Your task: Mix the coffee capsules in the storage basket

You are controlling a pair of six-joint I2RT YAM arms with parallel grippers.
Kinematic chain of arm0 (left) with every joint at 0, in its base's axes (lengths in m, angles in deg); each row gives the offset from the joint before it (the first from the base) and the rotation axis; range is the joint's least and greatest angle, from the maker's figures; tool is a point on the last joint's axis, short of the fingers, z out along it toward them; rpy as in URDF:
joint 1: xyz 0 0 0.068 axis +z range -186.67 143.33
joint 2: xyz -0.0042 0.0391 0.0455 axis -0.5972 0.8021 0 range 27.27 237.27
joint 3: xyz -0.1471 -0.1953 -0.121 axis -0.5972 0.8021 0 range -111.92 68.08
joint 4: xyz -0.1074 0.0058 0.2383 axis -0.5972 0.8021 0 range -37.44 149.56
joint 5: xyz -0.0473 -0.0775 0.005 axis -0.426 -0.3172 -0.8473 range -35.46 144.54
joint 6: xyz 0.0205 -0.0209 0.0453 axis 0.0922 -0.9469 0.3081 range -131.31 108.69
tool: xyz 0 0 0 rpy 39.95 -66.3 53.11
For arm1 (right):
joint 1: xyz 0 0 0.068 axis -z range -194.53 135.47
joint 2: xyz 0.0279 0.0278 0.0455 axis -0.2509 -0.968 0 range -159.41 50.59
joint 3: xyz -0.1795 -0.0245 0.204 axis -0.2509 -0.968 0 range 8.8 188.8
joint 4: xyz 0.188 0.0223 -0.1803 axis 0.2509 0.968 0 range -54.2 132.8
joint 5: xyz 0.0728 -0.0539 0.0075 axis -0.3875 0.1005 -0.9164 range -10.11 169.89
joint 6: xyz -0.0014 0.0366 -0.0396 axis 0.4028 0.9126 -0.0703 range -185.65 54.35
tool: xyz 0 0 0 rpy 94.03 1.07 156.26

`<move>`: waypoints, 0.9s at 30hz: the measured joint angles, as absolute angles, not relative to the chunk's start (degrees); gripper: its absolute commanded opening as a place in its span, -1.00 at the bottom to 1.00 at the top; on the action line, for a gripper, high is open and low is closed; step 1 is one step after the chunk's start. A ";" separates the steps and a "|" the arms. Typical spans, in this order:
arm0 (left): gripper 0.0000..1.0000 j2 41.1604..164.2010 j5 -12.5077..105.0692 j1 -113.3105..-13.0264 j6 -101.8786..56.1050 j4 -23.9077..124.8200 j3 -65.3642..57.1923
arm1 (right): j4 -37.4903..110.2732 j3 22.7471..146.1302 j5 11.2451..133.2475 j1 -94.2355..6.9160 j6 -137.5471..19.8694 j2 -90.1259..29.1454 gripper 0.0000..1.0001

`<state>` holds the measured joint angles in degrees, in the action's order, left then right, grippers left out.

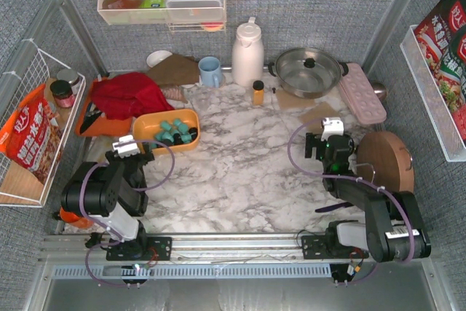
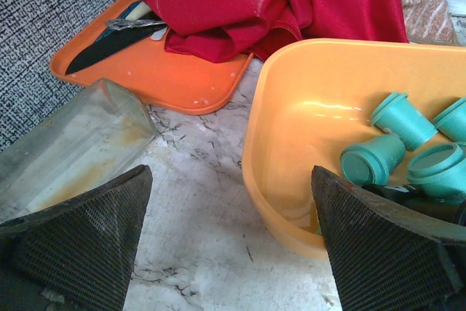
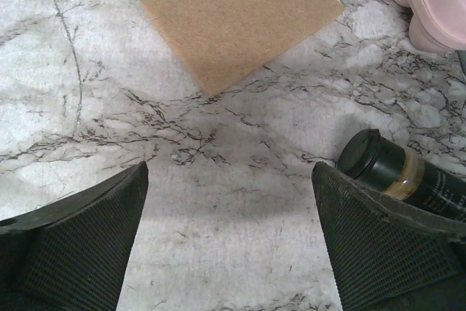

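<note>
Coffee capsules (image 2: 397, 118): light, rigid, likely slippery; pinch 1 across its tapered body.
Left gripper (image 2: 230, 174), right gripper (image 3: 230, 170): spread, empty.

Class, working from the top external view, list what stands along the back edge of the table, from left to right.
White bowl, blue mug, white jug, lidded steel pan, pink tray.
</note>
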<state>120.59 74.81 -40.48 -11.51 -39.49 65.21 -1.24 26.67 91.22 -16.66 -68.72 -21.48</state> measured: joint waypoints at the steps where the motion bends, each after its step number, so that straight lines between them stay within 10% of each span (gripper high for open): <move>1: 0.99 120.59 74.57 -40.40 -11.49 -39.49 65.21 | -1.46 26.56 90.96 -16.64 -68.99 -21.44 0.98; 27: 0.99 120.90 75.01 -40.70 -10.90 -39.69 64.88 | -10.62 28.99 76.90 -14.81 -67.70 -36.32 0.98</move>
